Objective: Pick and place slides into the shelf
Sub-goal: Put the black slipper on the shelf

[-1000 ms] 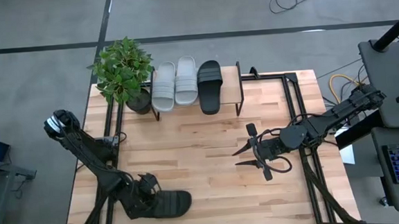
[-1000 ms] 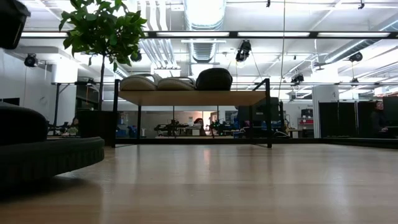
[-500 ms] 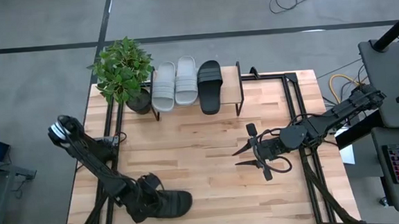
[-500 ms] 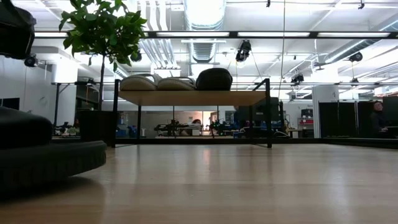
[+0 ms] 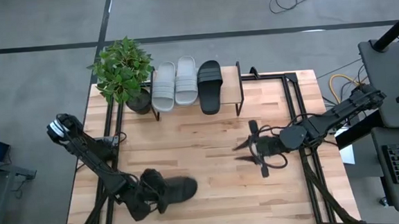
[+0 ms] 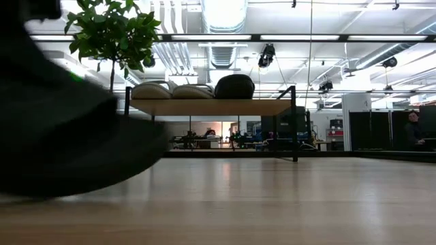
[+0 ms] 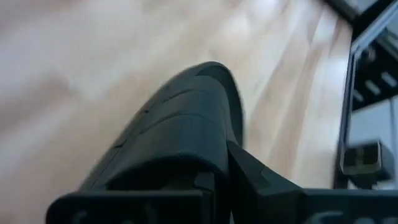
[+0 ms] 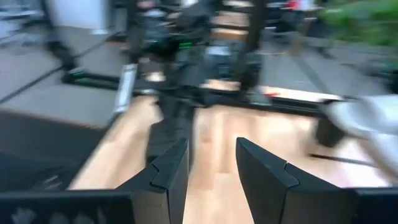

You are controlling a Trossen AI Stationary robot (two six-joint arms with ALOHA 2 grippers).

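A black slide [image 5: 180, 188] is in my left gripper [image 5: 151, 193] near the table's near left corner. It is in the lower middle of the left wrist view [image 7: 186, 124] and shows as a large dark blur in the low view [image 6: 61, 136]. The shelf [image 5: 232, 79] stands at the far edge on thin black legs. On its top board [image 6: 211, 107] lie two light grey slides [image 5: 163, 86] [image 5: 186, 80] and a second black slide [image 5: 210, 85], side by side. My right gripper [image 5: 240, 152] hovers open and empty over the table's right middle, pointing left. My left gripper is shut on the black slide at its end toward the table's left edge [image 5: 161, 191]. One finger [image 7: 255, 177] lies against the slide's side; the gripper body hides the rest of the hold. The slide juts toward the table's right, tilted, its free end [image 6: 146, 146] off the table.
A potted plant [image 5: 122, 71] stands at the shelf's left end. Black frame rails [image 5: 292, 99] run along the table's left and right sides. Bare wood lies between the two grippers and in front of the shelf. A person [image 6: 413, 126] shows far off in the room.
My left gripper has lifted and tipped the black slide, which lay flat a second ago. The slide has gone a little toward the table's right and its free end has risen and swung slightly toward the far edge. My right gripper has shifted slightly toward the far edge.
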